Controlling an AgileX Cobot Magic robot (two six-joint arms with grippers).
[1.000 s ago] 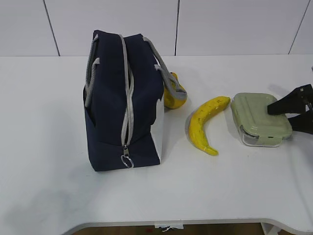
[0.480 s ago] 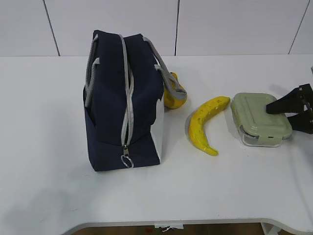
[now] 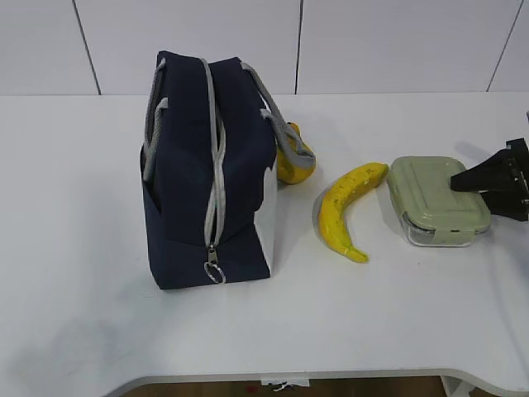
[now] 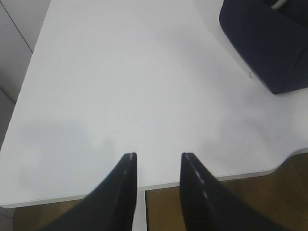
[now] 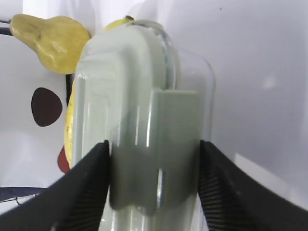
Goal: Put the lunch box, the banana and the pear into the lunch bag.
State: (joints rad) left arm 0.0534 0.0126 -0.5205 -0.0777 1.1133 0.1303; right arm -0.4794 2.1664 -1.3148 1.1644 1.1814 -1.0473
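Right pincer (image 5: 153, 192) now has a finger on each side of the latch tab at the box's end in the wrist view; whether it bears real pressure cannot be told. Compared with the picture a second earlier, the two dark fingers at the right edge of the exterior view have drawn together: then they stood apart like a fork around the box's near end, now they read as one wedge over its lid. The box itself has not shifted; it sits flat on the counter (image 3: 74, 207), lid on, its left end just beside the banana's upper tip.

For the task, this means the first item is about to be carried, though nothing is packed yet.

Beyond it, the banana (image 3: 345, 211) lies curved between box and bag, unmoved. The pear (image 3: 291, 160) rests against the bag's right side, partly under a grey handle, also unmoved.

The bag (image 3: 211, 178) stands upright left of centre, and its zipper looks open, the ring pull at the bottom front. I judge it need not be unzipped before anything goes in.

Left pincer (image 4: 157, 161) hangs over bare counter near the front edge, parted and holding nothing, with the bag's corner well off at upper right.
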